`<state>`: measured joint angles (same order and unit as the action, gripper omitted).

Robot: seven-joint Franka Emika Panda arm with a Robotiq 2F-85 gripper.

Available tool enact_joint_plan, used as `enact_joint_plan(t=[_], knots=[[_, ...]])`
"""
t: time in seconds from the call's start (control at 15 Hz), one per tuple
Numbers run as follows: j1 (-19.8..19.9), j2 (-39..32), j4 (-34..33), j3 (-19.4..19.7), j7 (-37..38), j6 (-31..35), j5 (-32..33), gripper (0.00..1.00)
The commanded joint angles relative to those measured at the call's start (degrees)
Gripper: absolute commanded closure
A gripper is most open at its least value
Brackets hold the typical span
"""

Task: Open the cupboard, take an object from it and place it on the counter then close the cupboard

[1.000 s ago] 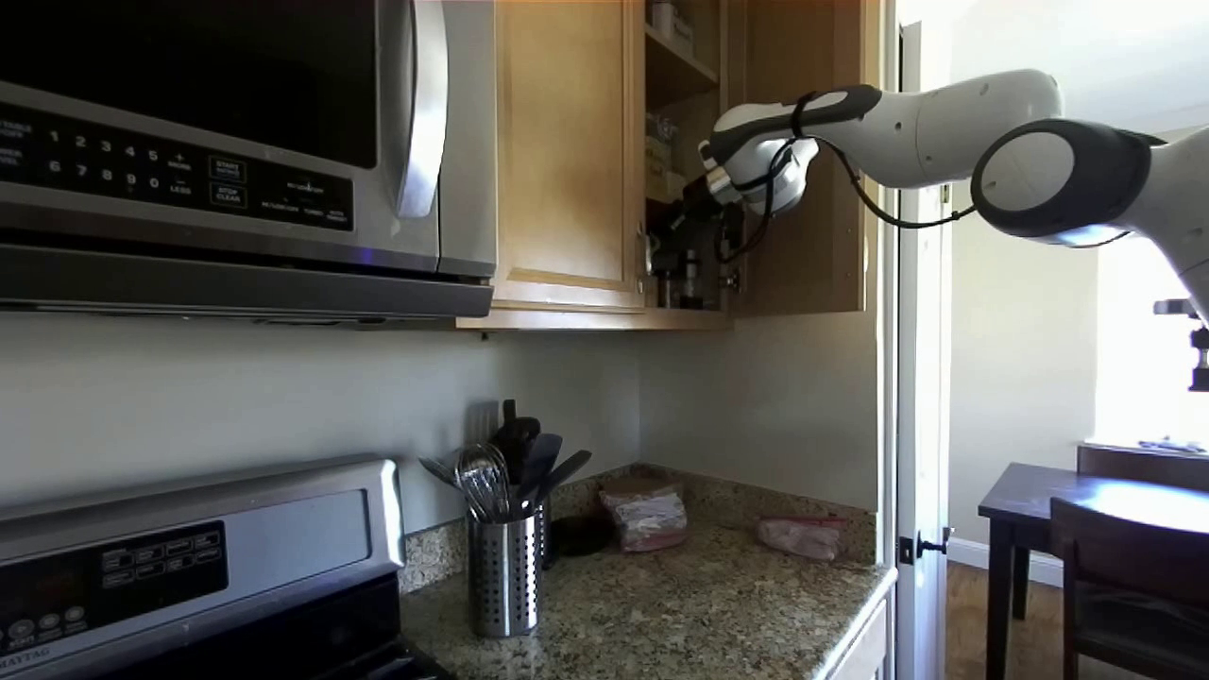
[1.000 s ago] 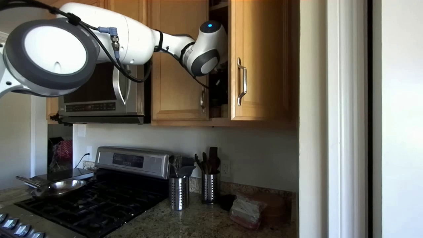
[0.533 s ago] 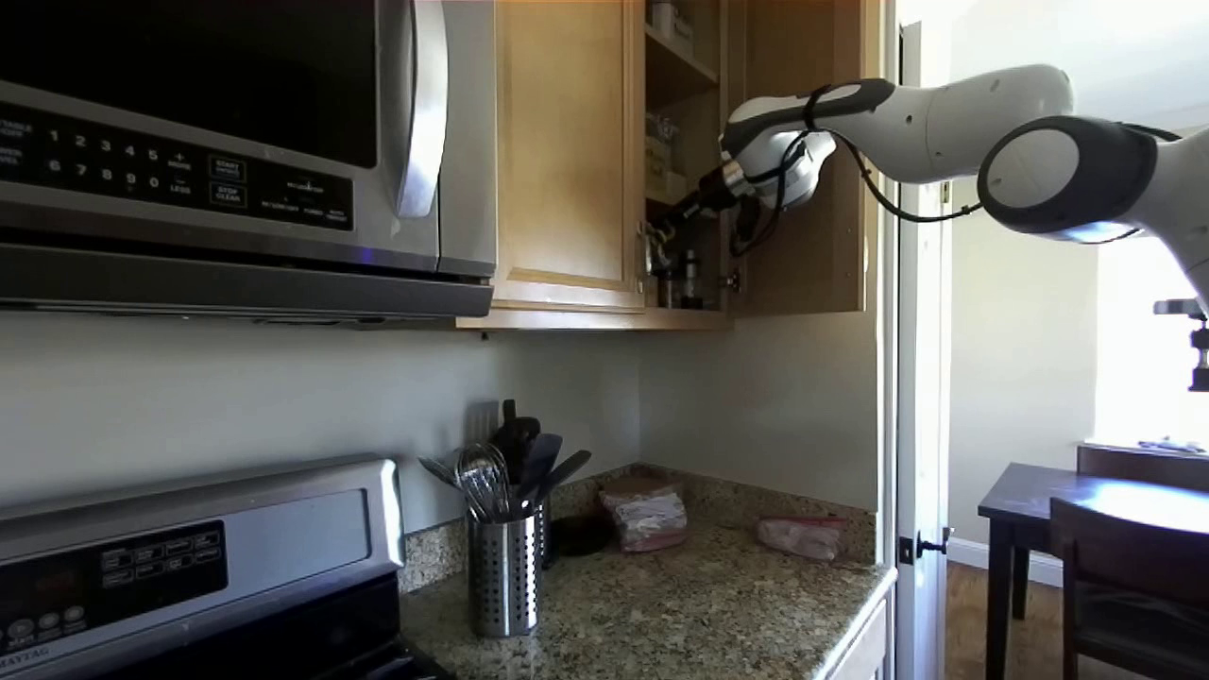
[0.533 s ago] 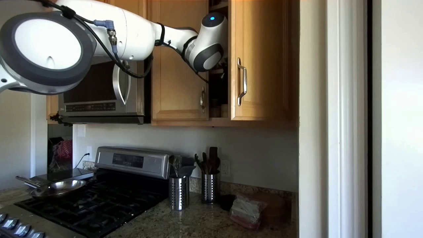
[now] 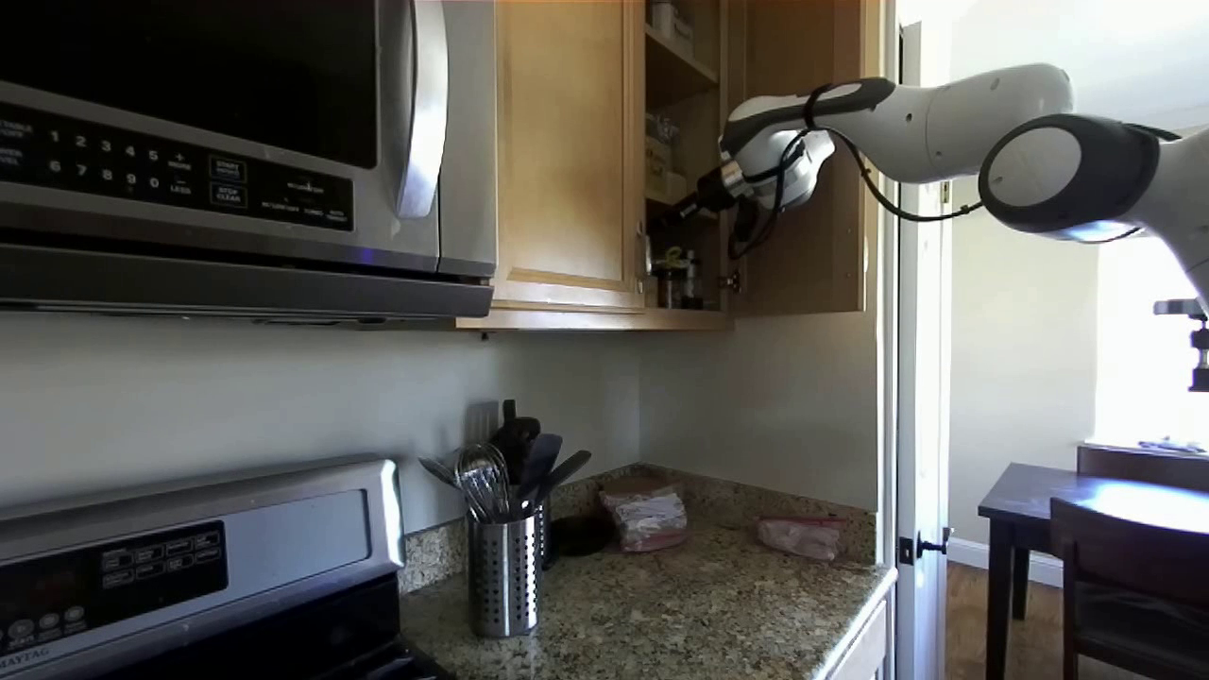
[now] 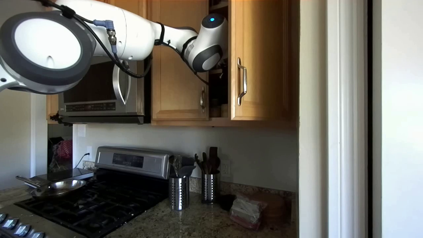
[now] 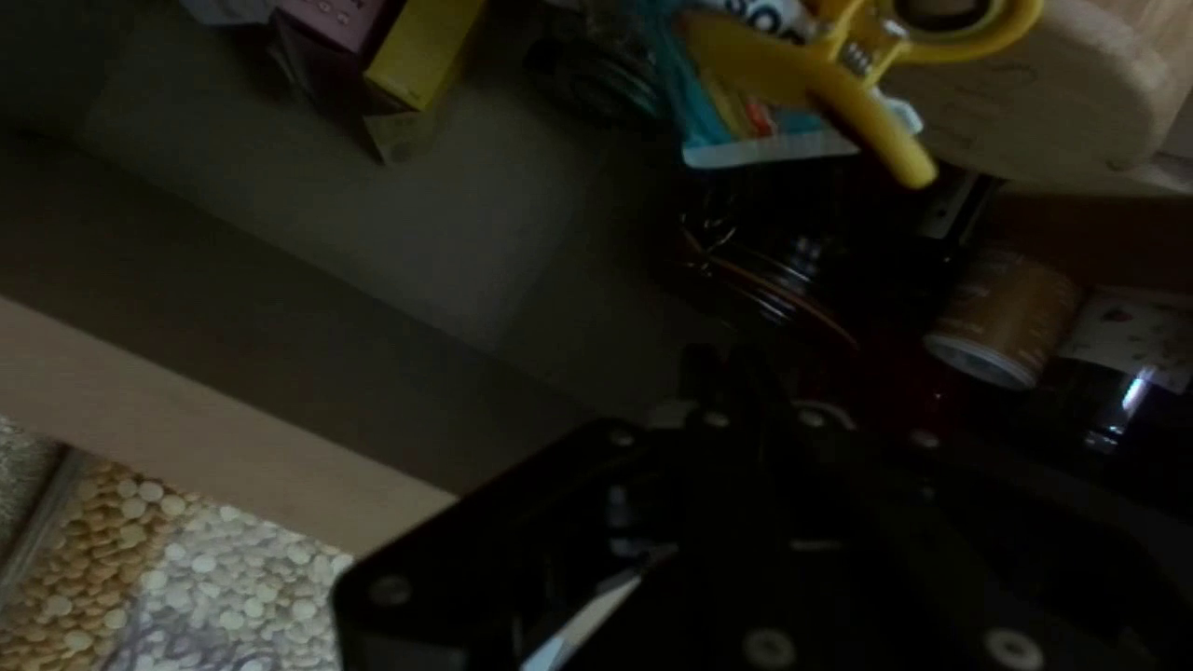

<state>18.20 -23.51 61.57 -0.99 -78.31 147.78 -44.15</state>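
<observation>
The maple cupboard has its right door swung open and its left door shut; the open door also shows in an exterior view. My gripper reaches into the cupboard opening. In the wrist view my dark fingertips are close together with nothing visible between them. A yellow clip-like item with a ring handle lies beyond the fingers, by a blue packet. It shows small above the jars, below my gripper, as a yellow item. The granite counter is below.
Dark jars, a brown can and boxes stand in the cupboard. The microwave is left of the cupboard. A metal utensil holder and bagged packets stand on the counter. A pan sits on the stove.
My arm has pulled back slightly and up. A yellow item at my gripper's tip half a second ago now shows lower, above the jars, apart from the gripper.
</observation>
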Motion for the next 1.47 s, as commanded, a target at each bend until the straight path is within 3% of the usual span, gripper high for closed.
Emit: enact_joint_plan(t=[0.0, 0.2, 0.27, 0.33, 0.47, 1.0, 1.4], knots=[[-0.40, 2.72, 4.80, -0.68, 1.02, 0.00, -1.67, 0.93], [-0.82, 2.94, 6.40, -1.10, 0.59, 0.63, -2.21, 0.93], [-1.00, 3.04, 6.65, -0.95, 0.82, 0.86, -2.05, 0.68], [-0.92, 2.90, 6.47, -1.09, 0.58, 0.77, -2.28, 0.67], [-0.59, 3.51, 6.17, -1.31, 0.16, 0.69, -2.81, 0.56], [-1.02, 13.05, 13.43, 2.31, 6.72, -2.55, 3.41, 0.03], [-0.90, 15.86, 16.99, 3.21, 5.53, -1.64, 9.36, 0.00]])
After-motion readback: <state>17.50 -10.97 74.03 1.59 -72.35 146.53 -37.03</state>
